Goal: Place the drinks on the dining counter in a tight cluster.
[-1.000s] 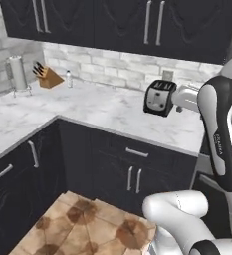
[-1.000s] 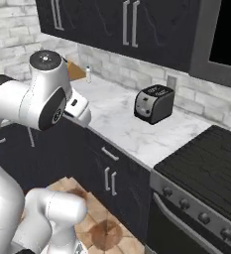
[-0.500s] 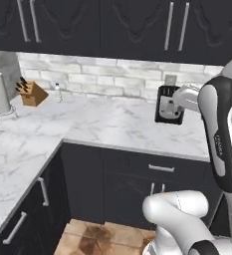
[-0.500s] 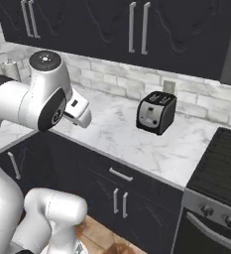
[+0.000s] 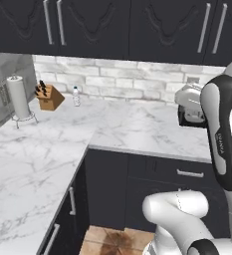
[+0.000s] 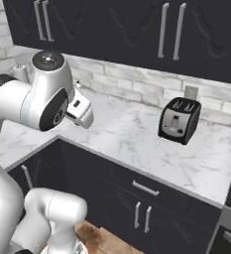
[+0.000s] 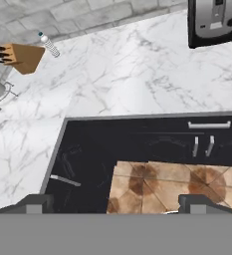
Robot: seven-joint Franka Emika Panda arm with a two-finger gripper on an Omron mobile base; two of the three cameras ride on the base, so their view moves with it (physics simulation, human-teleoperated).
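A small clear water bottle (image 5: 76,95) stands upright at the back of the L-shaped marble worktop, right beside the knife block; the hand view catches it (image 7: 49,45) at upper left. The other drinks and the dining counter are out of view. My gripper (image 7: 116,202) hangs well above the floor in front of the worktop's lower cabinets. Its two fingertips (image 7: 35,203) sit far apart at the bottom corners of the hand view, open, with nothing between them. The white hand (image 6: 80,111) juts from the arm's big joint, far from the bottle.
On the worktop (image 5: 122,124) stand a wooden knife block (image 5: 49,96), a paper-towel roll (image 5: 18,98) at far left and a black toaster (image 6: 179,119) near the back wall. Dark cabinets run above and below. Brown tiled floor (image 7: 172,184) lies in front.
The whole picture has slid as the base moved: the toaster now sits further right in both base views. The arm keeps its pose and the gripper stays open.
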